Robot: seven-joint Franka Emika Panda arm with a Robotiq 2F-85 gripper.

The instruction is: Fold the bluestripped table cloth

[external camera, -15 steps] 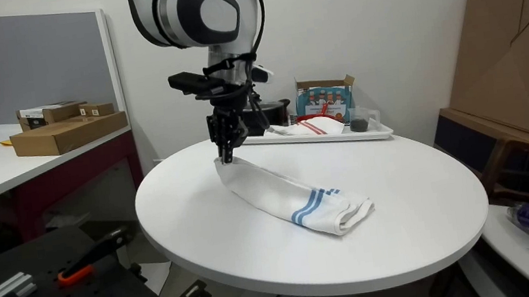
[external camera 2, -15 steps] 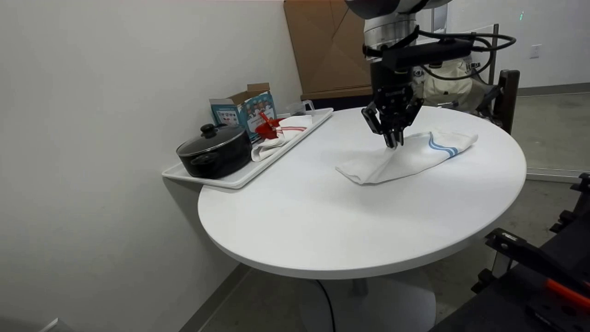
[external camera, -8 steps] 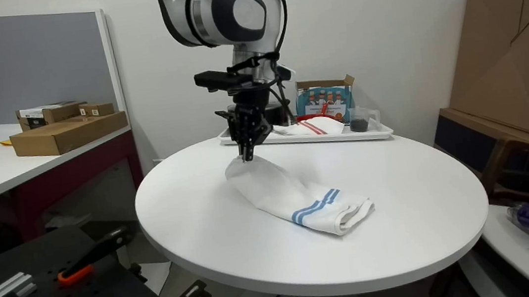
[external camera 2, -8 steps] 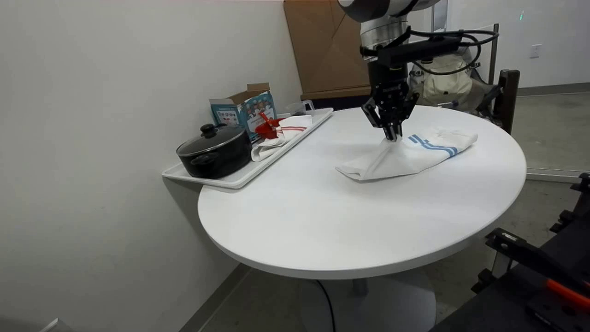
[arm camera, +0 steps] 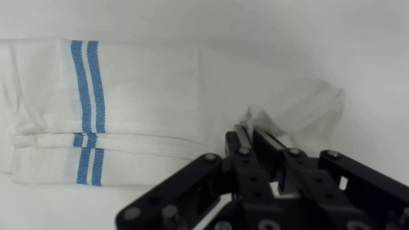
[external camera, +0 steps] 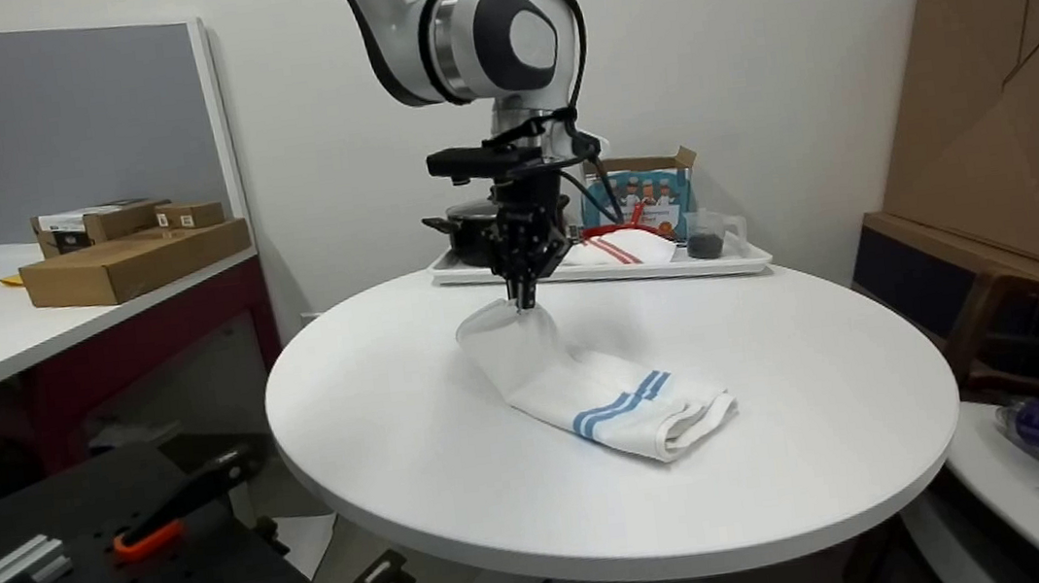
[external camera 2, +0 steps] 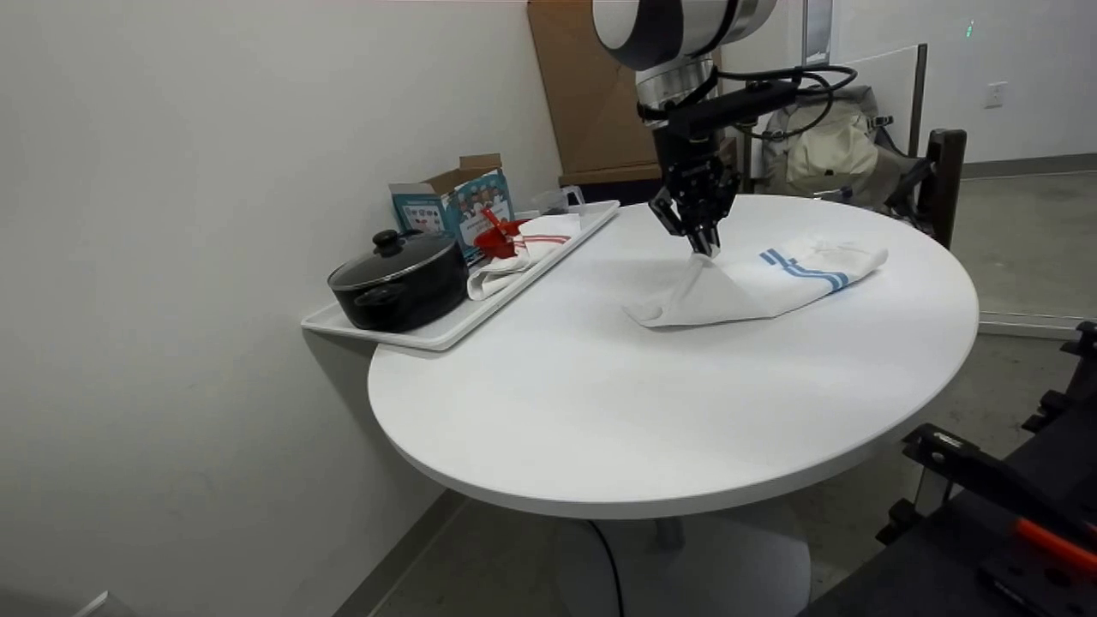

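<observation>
One white cloth [arm camera: 150,86], on a table [arm camera: 57,207], long axis across the wrist view: blue stripes [arm camera: 97,86] at left of frame, plain cloth to centre. One gripper [arm camera: 248,130], right of centre, pinching the raised plain end; loose flap [arm camera: 322,111] beyond, at right. Coming move, judged: leftward, toward the stripes.

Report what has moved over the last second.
The gripper, pinching the bluestriped cloth throughout, has moved right in an exterior view, drawing the pinched part along; nothing was newly grasped or let go. The cloth's striped end, the white tray and the black pot stayed put.
</observation>
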